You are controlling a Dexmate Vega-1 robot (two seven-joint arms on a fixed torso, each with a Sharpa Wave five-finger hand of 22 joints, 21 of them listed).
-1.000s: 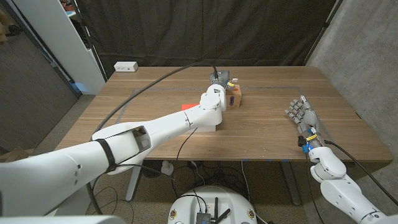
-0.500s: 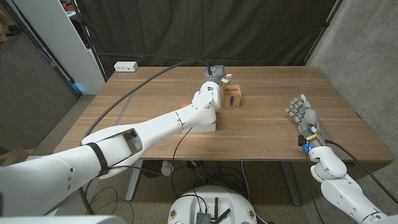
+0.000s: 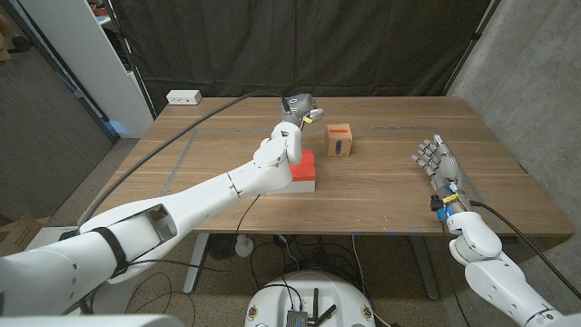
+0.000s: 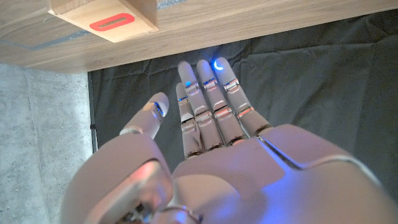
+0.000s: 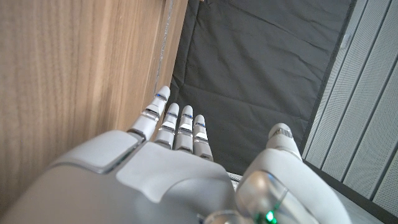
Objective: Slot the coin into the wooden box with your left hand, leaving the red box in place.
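Head cam: high, fixed, looks down over the whole table [image 3: 381,195] toward the dark curtain [image 3: 300,45]. Left wrist cam: close behind its own left hand [image 4: 211,155], turned upside down; shares the wooden box [image 4: 106,15] with head. Right wrist cam: close behind right hand [image 5: 180,155], probably rolled sideways; shares table and curtain.
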